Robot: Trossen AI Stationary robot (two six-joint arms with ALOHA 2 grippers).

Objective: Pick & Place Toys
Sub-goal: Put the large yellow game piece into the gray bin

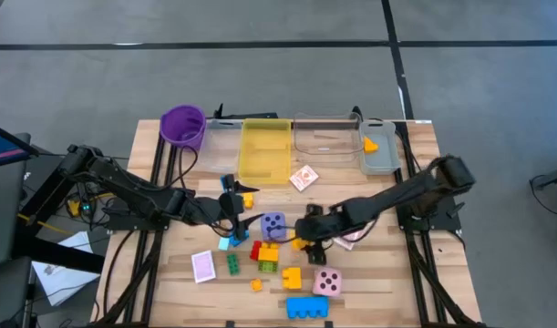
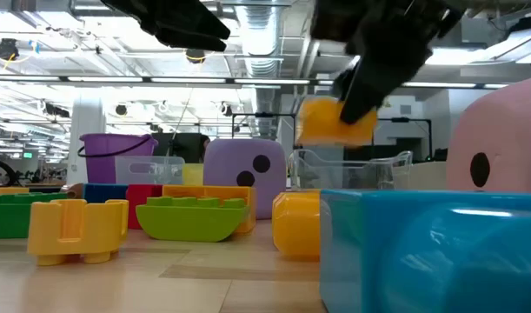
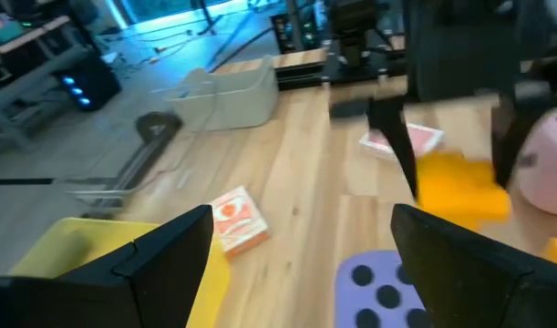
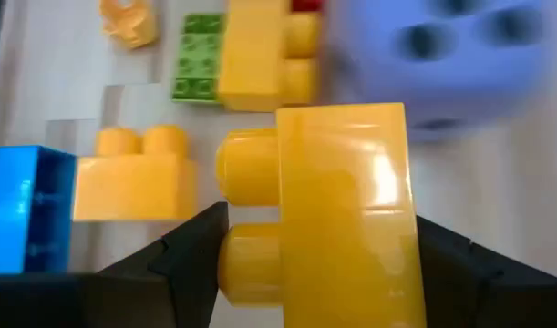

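My right gripper (image 1: 305, 237) is shut on a yellow brick (image 4: 342, 219) just right of the purple die (image 1: 273, 225), above the table's middle. In the low view the brick (image 2: 335, 122) hangs in the air. My left gripper (image 1: 234, 215) is open and empty, left of the purple die; its fingers stand wide apart in the left wrist view (image 3: 301, 264). Red, green and yellow bricks (image 1: 267, 255), a pink die (image 1: 327, 282) and a blue brick (image 1: 307, 307) lie on the table nearer the front edge. A pink-backed card (image 1: 203, 266) lies flat at the front left. My right gripper pinches the yellow brick by two opposite side faces (image 4: 401, 228) between its two fingers (image 4: 456, 260). The fingers slant down from the table's right side. The brick's studs (image 4: 246, 164) stick out sideways, and the brick is lifted clear of the table (image 2: 335, 122).
At the far edge stand a purple cup (image 1: 182, 126), a yellow bin (image 1: 264, 150), a clear bin (image 1: 328, 137) and a grey bin (image 1: 380, 157) with an orange piece in it. A card box (image 1: 304, 178) lies before the bins. Another card (image 1: 353, 240) lies under my right arm.
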